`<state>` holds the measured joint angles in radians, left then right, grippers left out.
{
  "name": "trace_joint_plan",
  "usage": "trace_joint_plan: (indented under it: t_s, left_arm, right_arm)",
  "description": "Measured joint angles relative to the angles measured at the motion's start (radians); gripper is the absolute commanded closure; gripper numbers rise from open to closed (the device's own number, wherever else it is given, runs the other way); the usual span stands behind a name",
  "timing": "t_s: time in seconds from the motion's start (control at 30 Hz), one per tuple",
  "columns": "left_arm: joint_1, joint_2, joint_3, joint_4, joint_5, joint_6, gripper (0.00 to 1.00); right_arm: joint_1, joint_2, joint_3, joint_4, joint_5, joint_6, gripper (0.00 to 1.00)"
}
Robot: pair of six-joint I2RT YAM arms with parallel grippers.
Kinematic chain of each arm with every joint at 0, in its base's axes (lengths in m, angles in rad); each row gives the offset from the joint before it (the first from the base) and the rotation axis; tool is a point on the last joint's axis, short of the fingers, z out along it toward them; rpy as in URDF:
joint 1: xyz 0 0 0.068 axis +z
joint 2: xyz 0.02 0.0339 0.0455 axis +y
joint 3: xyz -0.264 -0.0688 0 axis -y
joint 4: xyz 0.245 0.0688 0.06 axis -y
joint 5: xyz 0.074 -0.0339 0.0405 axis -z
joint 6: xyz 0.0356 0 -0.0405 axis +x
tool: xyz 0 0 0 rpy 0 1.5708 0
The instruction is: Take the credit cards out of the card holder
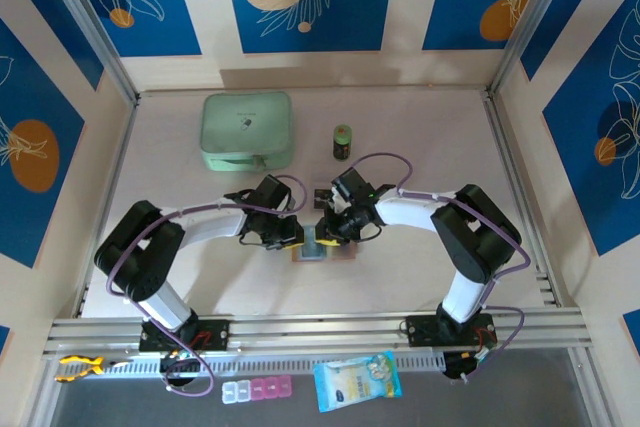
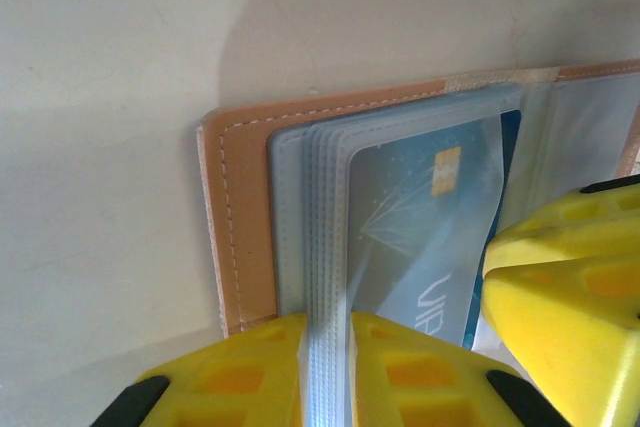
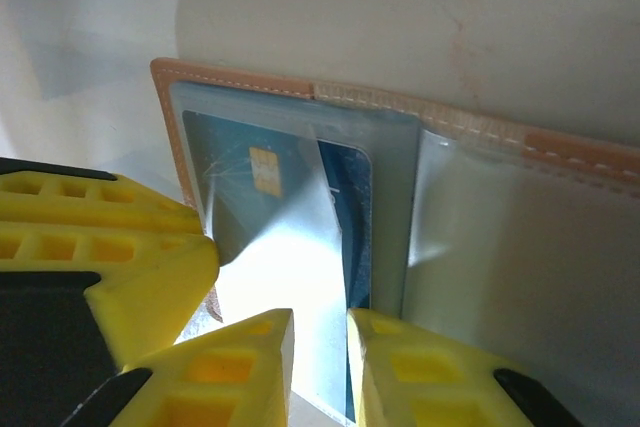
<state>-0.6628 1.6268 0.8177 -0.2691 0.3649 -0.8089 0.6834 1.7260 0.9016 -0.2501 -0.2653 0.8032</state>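
Observation:
The salmon-pink card holder point(image 1: 322, 251) lies open on the table between both arms. My left gripper point(image 1: 296, 237) point(image 2: 325, 319) is shut on the bundled edge of its clear sleeves point(image 2: 326, 247), next to the leather cover point(image 2: 240, 217). A blue credit card point(image 2: 420, 217) with a gold chip sits in a sleeve beside them. My right gripper point(image 1: 335, 230) point(image 3: 320, 315) is part open around a lifted sleeve leaf with the edge of a dark blue credit card point(image 3: 352, 217) in it. The chip card point(image 3: 255, 187) lies to its left, in front of the holder's cover point(image 3: 230, 79).
A mint-green zip case point(image 1: 247, 131) and a small green bottle point(image 1: 342, 141) stand behind the holder. On the near ledge lie a pill box point(image 1: 257, 389) and a blue packet point(image 1: 357, 380). The two grippers' fingers nearly touch over the holder.

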Motion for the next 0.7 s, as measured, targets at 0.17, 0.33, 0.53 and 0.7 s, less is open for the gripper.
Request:
trace_joint_plan:
  t_s: [0.17,0.33,0.53,0.7]
  left_arm:
    - [0.0,0.0,0.0,0.0,0.0,0.0,0.83]
    - [0.0,0.0,0.0,0.0,0.0,0.0,0.83]
    - [0.0,0.0,0.0,0.0,0.0,0.0,0.82]
    - [0.0,-0.001,0.0,-0.002,0.0,0.0,0.8]
  right_arm:
    - [0.002,-0.002,0.01,-0.024,0.014,-0.011,0.77]
    - [0.002,-0.002,0.011,-0.047,0.032,-0.016,0.77]
    - [0.001,-0.002,0.011,-0.055,0.041,-0.017,0.77]
    - [-0.005,-0.019,0.011,-0.052,0.04,-0.017,0.77]
